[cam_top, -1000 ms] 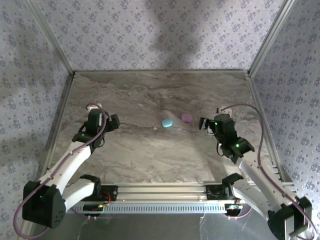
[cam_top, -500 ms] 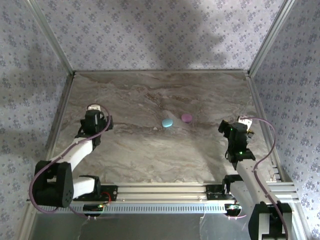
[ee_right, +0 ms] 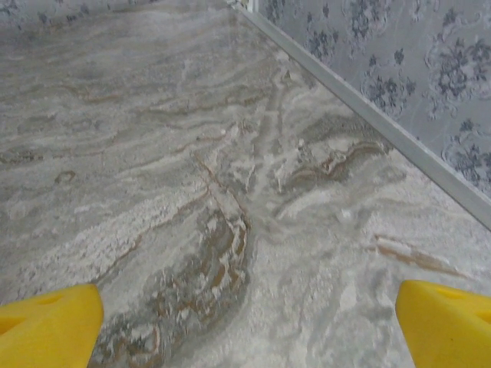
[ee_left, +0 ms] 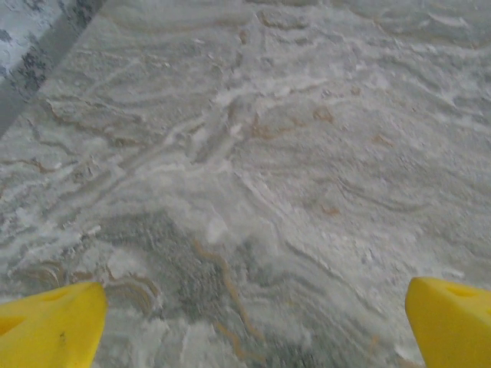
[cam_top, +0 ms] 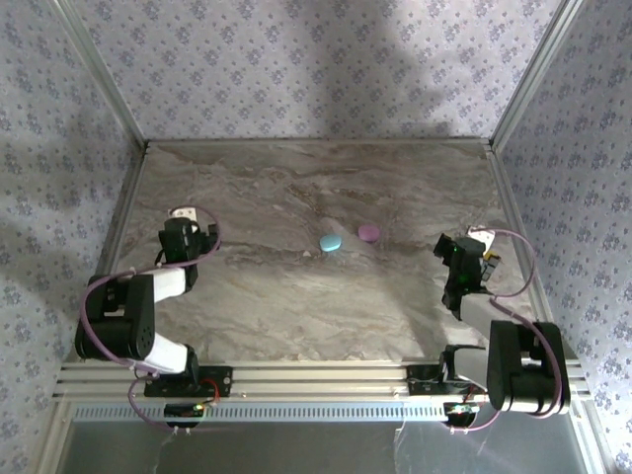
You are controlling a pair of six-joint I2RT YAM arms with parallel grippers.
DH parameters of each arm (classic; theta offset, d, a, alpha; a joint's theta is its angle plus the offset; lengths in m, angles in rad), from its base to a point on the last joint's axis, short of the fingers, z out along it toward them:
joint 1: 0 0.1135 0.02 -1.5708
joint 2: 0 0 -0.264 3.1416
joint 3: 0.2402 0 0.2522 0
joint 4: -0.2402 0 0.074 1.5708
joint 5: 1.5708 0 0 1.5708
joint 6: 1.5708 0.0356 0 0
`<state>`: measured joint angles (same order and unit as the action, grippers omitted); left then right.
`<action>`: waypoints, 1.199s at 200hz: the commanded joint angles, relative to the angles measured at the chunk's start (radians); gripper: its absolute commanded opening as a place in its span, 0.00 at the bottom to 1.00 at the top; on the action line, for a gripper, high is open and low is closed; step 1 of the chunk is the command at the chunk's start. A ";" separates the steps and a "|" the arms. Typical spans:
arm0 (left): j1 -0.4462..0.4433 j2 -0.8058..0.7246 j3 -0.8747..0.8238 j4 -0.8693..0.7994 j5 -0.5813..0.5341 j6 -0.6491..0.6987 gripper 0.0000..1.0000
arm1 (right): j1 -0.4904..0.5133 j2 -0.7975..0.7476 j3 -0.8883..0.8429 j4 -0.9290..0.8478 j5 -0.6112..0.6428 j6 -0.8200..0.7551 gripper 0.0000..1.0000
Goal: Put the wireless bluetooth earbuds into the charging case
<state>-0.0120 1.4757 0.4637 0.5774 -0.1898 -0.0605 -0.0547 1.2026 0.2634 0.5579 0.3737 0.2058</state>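
Both arms have been retracted from the blue case [cam_top: 331, 242]; left end effector [ee_left: 249, 322] and right end effector [ee_right: 247, 326] are released, empty; insertion judged complete

The top camera looks steeply down from above and behind the arms [cam_top: 148, 296] over the whole counter [cam_top: 296, 306]. Both wrist cameras sit close above that same marble, left by its left edge, right by its right edge.

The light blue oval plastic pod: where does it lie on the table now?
In the top view the light blue oval pod lies near the middle of the marble table, just left of the pink oval pod and apart from it.
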 commanded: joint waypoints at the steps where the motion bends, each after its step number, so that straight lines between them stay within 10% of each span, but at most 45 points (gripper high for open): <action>1: 0.013 0.022 0.004 0.114 0.042 0.010 1.00 | -0.011 0.054 0.024 0.157 -0.015 -0.050 1.00; 105: 0.019 0.057 -0.053 0.243 0.155 0.049 1.00 | 0.037 0.328 0.081 0.354 -0.172 -0.188 1.00; 240: 0.028 0.060 -0.048 0.234 0.142 0.034 1.00 | 0.052 0.315 0.114 0.270 -0.176 -0.206 1.00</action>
<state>0.0189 1.5280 0.3920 0.7746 -0.0490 -0.0265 -0.0074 1.5085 0.3580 0.8375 0.2005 0.0151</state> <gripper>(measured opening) 0.997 0.999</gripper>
